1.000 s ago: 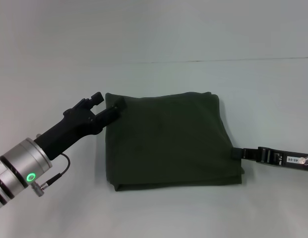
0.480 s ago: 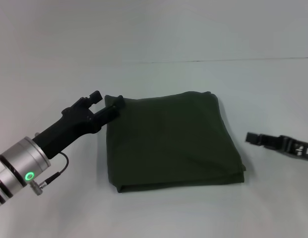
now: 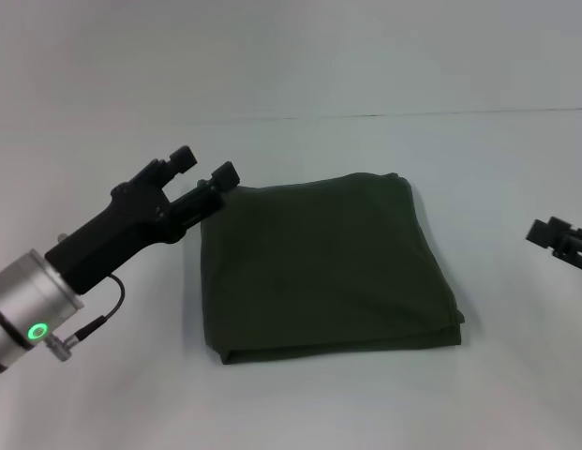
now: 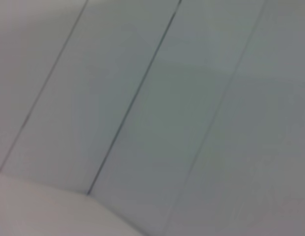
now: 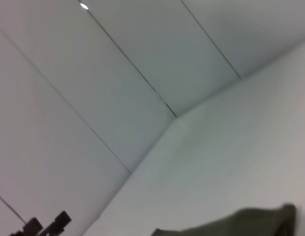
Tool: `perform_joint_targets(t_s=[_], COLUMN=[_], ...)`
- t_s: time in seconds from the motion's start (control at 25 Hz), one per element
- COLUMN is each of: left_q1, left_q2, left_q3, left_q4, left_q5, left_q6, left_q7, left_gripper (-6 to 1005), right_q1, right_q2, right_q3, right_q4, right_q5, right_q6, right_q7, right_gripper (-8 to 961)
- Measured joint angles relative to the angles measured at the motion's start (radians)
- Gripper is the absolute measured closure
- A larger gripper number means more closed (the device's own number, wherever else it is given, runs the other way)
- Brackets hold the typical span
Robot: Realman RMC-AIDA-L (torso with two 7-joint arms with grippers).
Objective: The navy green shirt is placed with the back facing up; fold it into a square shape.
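Note:
The navy green shirt point(image 3: 323, 267) lies folded into a rough square in the middle of the white table. In the right wrist view a strip of the shirt point(image 5: 240, 223) shows low in the picture. My left gripper point(image 3: 205, 165) hovers open at the shirt's far left corner, with nothing between its fingers. The same left gripper point(image 5: 44, 226) appears small and far off in the right wrist view. My right gripper point(image 3: 556, 233) sits at the right edge of the head view, well away from the shirt's right side. The left wrist view shows wall panels and a bit of the white table.
The white table point(image 3: 365, 403) runs all around the shirt and meets a pale panelled wall point(image 3: 291, 56) at the back. A cable point(image 3: 98, 319) hangs from my left wrist near the table's left part.
My left gripper has lifted off the shirt's far left corner and risen slightly. My right gripper has pulled away to the right from the shirt's right edge.

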Motion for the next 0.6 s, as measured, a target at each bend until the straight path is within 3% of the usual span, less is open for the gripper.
perform_joint_targets(t_s=[0.16, 0.2, 0.32, 0.6], left_q1=[0.011, 0.029, 0.053, 0.108], left_q2=[0.001, 0.002, 0.002, 0.024], left_q3=[0.015, 0.055, 0.103, 0.278], left_q4=[0.028, 0.061, 0.095, 0.190], left_q5=[0.007, 0.009, 0.009, 0.094], left_q6=[0.104, 0.174, 0.217, 0.290], left_q7=[-0.002, 0.007, 0.012, -0.057], left_gripper=[92, 92, 92, 93], right_q1=[-0.023, -0.027, -0.036, -0.028], right_q2=[0.009, 0.015, 0.026, 0.029], right_q3=[0.000, -0.001, -0.006, -0.089], right_q4=[-0.032, -0.044, -0.063, -0.099], right_q5=[0.013, 0.013, 0.009, -0.072], right_q6=[-0.088, -0.114, -0.184, -0.263], right_q7=[-0.115, -0.149, -0.234, -0.324], right_gripper=[182, 147, 41, 50])
